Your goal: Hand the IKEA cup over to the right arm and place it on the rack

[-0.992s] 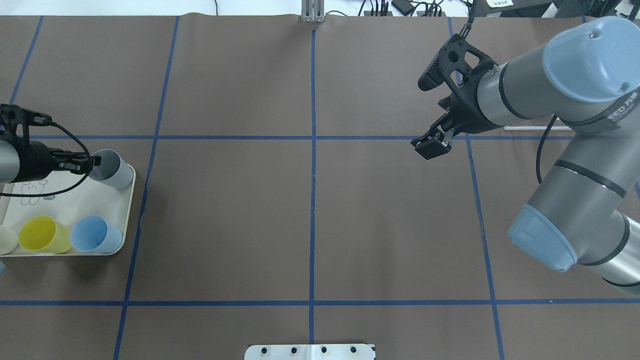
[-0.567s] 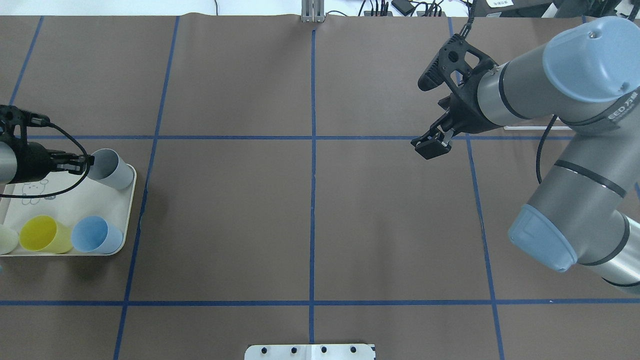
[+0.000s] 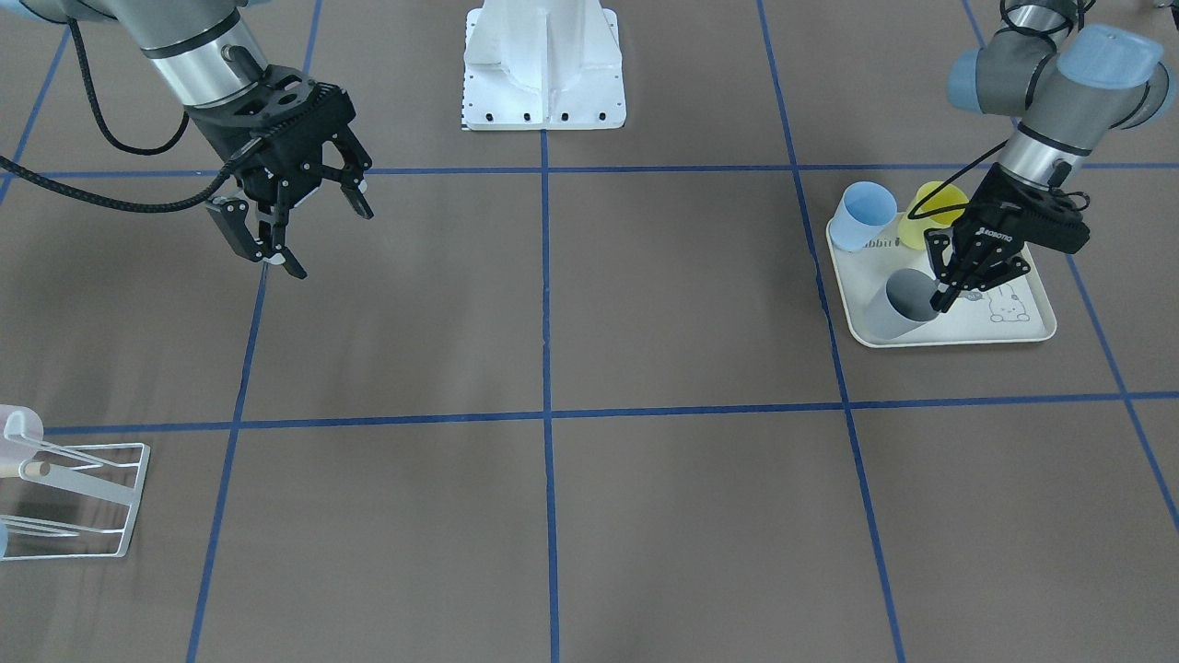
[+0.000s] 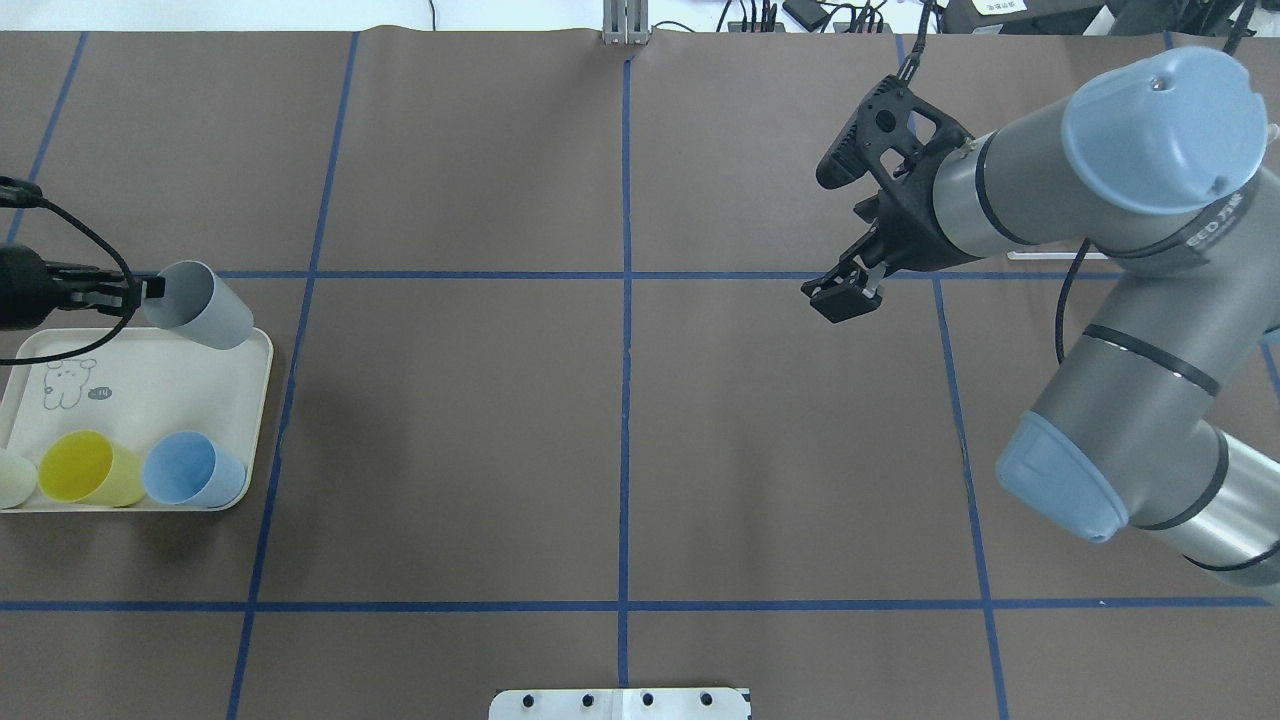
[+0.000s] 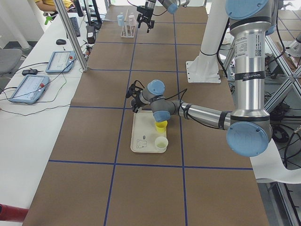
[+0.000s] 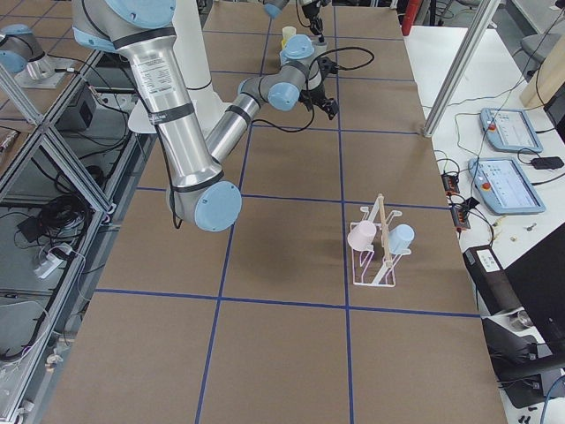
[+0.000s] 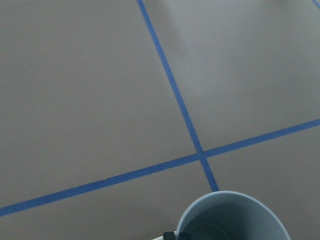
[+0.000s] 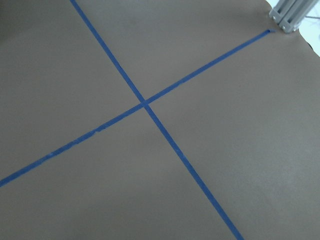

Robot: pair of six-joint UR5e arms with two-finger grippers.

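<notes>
The IKEA cup (image 4: 203, 308) is grey-blue and hangs tilted over the far corner of the cream tray (image 4: 150, 395). My left gripper (image 4: 150, 288) is shut on its rim, one finger inside the cup. The front view shows the cup (image 3: 895, 311) over the tray (image 3: 921, 343) with the left gripper (image 3: 944, 293) pinching its rim. In the left wrist view only the cup's rim (image 7: 235, 217) shows at the bottom. My right gripper (image 4: 838, 298) on the right arm (image 4: 1040, 190) hovers open and empty (image 3: 332, 244) over the right half. The rack (image 3: 87, 497) (image 6: 378, 252) stands at the far right.
A yellow cup (image 4: 85, 468), a light blue cup (image 4: 190, 470) and a pale cup (image 4: 10, 480) stand on the tray's near side. The rack holds a pink cup (image 6: 361, 236) and a blue cup (image 6: 402, 237). The white robot base (image 3: 543, 64) sits at the middle of the table's near edge.
My left gripper has lifted the grey-blue cup off the tray and drawn it toward the far left. The right arm has shifted slightly toward the centre, its gripper still open.
</notes>
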